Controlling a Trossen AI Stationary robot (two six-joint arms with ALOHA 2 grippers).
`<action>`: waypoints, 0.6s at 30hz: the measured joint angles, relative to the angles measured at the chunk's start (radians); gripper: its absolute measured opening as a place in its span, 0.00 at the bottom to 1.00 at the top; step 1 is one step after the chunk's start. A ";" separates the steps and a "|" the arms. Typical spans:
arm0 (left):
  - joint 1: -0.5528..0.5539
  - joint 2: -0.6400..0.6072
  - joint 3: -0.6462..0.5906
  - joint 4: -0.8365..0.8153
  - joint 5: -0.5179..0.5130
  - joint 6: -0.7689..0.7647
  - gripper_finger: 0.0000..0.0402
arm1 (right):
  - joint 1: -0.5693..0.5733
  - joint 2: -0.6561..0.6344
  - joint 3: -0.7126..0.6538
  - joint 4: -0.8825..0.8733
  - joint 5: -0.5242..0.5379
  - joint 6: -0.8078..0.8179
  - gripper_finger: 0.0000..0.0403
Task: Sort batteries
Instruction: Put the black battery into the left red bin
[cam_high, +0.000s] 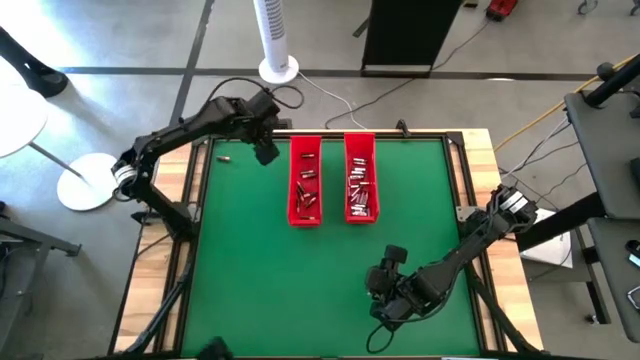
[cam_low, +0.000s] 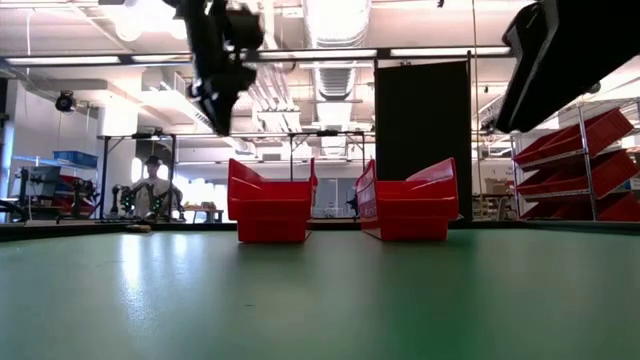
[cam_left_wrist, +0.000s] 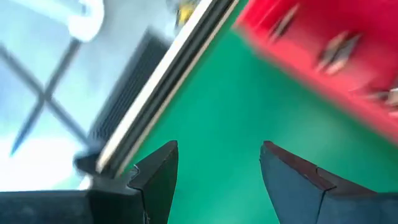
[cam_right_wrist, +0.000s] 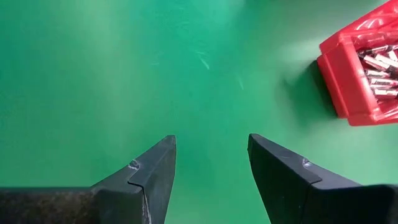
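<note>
You have nearly all the batteries (cam_high: 306, 186) sorted: darker cells lie in the left tray (cam_high: 305, 215), silvery ones in the right tray (cam_high: 360, 214). One stray cell (cam_high: 224, 158) lies on the mat (cam_high: 300, 280) near the far left edge. Your left gripper (cam_high: 266, 152) hangs open and empty beside the left tray; your right gripper (cam_high: 384, 283) waits open and empty at the near side.

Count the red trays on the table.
2. The left tray and the right tray lie side by side on the far half of the green table, both holding batteries.
</note>
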 joint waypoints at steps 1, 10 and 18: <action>0.021 0.003 -0.015 -0.013 -0.008 -0.013 0.51 | 0.006 0.000 0.000 0.000 0.000 0.008 0.48; 0.229 0.051 -0.224 0.012 -0.012 -0.037 0.51 | 0.057 0.002 -0.002 0.001 0.002 0.063 0.48; 0.363 0.162 -0.287 0.050 -0.013 -0.056 0.51 | 0.060 0.003 -0.003 0.002 0.010 0.067 0.48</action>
